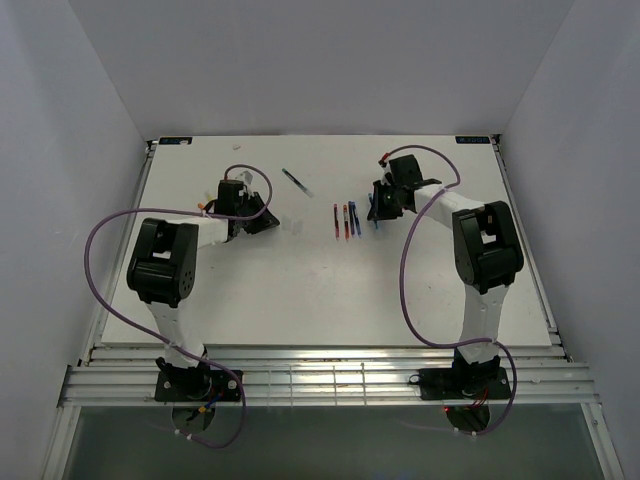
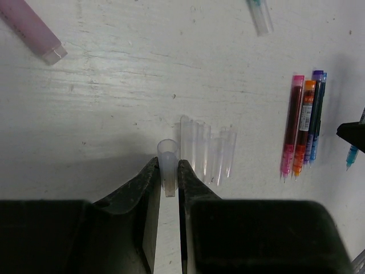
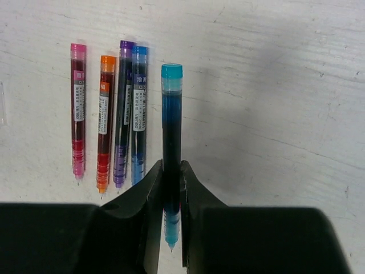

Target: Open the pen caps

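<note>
Your left end effector [image 2: 169,165] pinches a clear cap [image 2: 166,149], more loose caps [image 2: 205,151] just ahead; your right end effector [image 3: 171,166] clamps the bared teal pen [image 3: 171,103], four uncapped pens [image 3: 105,114] at its left; one far pen [image 2: 259,14], well ahead of the left end effector, looks still capped

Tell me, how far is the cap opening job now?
Done: four slim pens, pink, orange, purple, blue, lie bare beside clear plastic caps. In hand: left end effector grips a clear cap; right end effector grips the teal pen. Remaining: one far dark pen, seemingly capped.

Black-and-white arms [image 1: 172,318], purple cables [image 1: 88,243]
</note>
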You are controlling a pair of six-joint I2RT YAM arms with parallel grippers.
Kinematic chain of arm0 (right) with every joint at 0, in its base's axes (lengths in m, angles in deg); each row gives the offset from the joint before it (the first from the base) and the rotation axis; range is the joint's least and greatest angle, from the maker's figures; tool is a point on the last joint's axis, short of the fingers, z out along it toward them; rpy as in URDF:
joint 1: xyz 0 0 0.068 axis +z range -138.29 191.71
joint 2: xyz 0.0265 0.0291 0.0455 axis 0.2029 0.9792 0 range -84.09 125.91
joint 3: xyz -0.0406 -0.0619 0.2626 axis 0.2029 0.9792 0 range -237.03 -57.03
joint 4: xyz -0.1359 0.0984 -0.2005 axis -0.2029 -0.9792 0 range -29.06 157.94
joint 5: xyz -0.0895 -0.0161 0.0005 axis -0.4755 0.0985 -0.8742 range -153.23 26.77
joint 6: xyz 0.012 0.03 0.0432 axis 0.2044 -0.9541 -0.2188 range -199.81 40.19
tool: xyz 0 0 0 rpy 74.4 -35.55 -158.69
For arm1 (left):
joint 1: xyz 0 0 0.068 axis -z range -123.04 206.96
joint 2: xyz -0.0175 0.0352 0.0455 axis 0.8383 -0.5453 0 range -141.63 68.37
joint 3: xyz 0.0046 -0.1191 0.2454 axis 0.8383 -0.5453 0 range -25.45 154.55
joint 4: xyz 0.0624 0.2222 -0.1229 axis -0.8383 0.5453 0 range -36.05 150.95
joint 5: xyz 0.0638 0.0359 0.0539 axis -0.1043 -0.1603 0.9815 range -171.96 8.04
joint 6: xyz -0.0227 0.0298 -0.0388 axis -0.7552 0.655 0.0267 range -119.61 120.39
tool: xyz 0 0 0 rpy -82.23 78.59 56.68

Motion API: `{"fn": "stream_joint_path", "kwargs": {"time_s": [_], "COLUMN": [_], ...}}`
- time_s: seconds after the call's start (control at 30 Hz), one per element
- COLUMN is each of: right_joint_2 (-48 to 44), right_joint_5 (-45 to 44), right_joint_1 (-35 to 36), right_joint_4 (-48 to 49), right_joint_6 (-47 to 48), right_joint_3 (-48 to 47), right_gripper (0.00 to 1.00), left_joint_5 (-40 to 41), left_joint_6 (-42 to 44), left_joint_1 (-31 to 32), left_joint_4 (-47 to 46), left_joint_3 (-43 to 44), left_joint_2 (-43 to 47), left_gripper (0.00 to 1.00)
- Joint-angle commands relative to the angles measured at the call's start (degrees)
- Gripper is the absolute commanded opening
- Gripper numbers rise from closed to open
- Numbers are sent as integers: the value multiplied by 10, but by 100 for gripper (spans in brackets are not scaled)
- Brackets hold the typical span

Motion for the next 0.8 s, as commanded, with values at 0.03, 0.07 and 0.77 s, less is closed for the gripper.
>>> {"fn": "stream_joint_path", "kwargs": {"time_s": [0.03,0.07,0.77], "right_joint_2": [17,22,50], "right_joint_5": [11,16,66], "right_joint_1": [-6,-6,-6], "right_joint_4": [4,5,40], "right_joint_6": [11,11,-9], "right_joint_3": [-25,-25,-25], "right_gripper": [10,11,25], "left_joint_5": [-41,-44,-56], "left_joint_6": [0,-1,-3], "left_joint_1": [-10,-10,-11], "left_joint_4": [-30,-31,-32], "left_joint_3": [22,25,14], "left_joint_2": [-13,-20,-24], "left_gripper": [30,31,42]}}
